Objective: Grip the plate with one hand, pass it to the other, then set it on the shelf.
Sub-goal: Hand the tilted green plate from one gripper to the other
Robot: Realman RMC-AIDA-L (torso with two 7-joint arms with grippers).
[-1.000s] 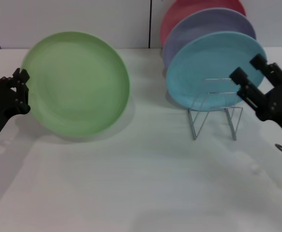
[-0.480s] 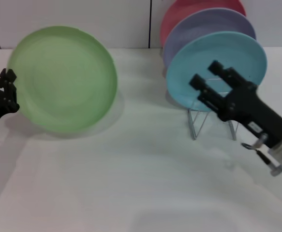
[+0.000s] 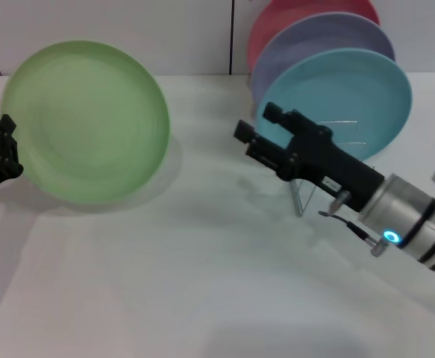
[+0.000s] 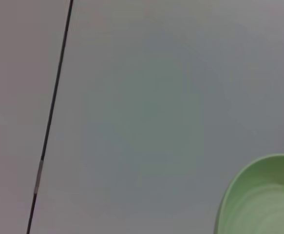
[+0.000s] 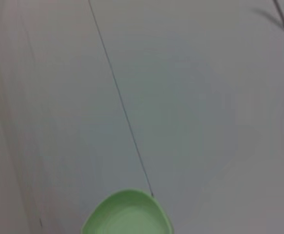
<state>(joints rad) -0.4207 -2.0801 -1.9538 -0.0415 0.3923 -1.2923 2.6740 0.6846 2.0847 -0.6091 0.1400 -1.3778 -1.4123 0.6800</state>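
Note:
The light-green plate point(image 3: 84, 121) hangs tilted above the table's left side, its face towards me. My left gripper point(image 3: 2, 147) is shut on its left rim. The plate's edge also shows in the left wrist view point(image 4: 263, 200) and, small and far off, in the right wrist view point(image 5: 127, 214). My right gripper point(image 3: 257, 125) reaches across the middle of the table, open and empty, its fingers pointing at the plate with a gap of about a hand's width to the plate's right rim. The wire shelf point(image 3: 305, 198) stands behind the right arm, partly hidden.
Three plates stand upright in the shelf at the back right: a turquoise one point(image 3: 359, 86) in front, a lavender one point(image 3: 314, 37) behind it, and a red one point(image 3: 277, 19) at the rear. The white table point(image 3: 165, 283) stretches out in front.
My right arm has swung left from in front of the shelf to the table's middle, towards the plate. The left gripper has drawn the plate slightly left.

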